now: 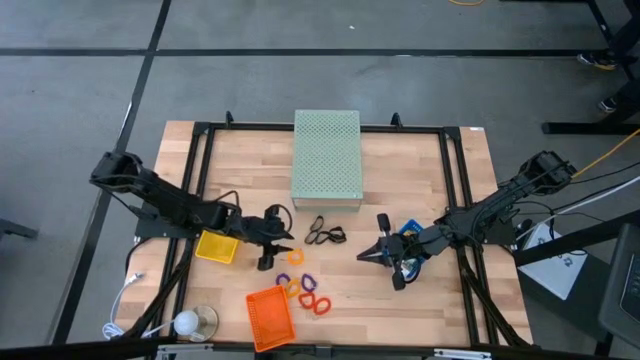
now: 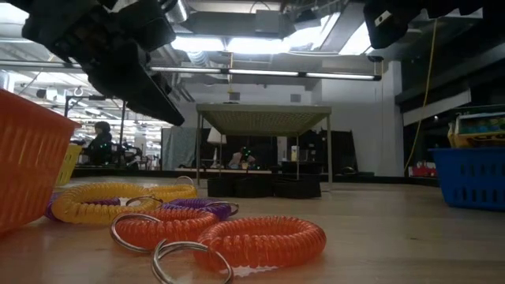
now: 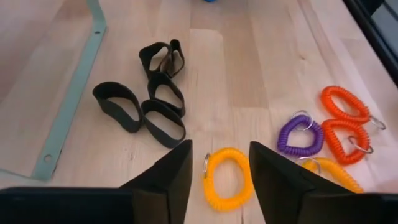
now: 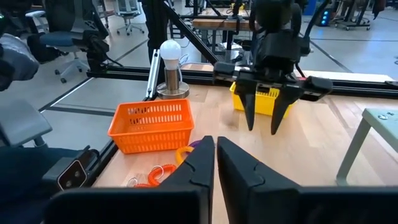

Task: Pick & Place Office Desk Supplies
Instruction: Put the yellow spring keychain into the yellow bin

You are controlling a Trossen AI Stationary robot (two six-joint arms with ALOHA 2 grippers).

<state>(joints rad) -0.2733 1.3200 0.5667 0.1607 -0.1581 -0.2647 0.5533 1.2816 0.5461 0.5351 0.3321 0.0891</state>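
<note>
Left pincer (image 3: 217,180): spread open, empty, approaching the yellow coiled plastic ring (image 3: 228,177) on the wooden table (image 3: 261,56), set to grab it.
Right pincer (image 4: 216,163): fingers near-shut, empty, waiting.

Coiled rings (image 1: 308,291) — yellow, purple, orange, red — lie flat in a cluster at the table's near middle; black loops (image 1: 323,234) lie farther back, near the box.
</note>
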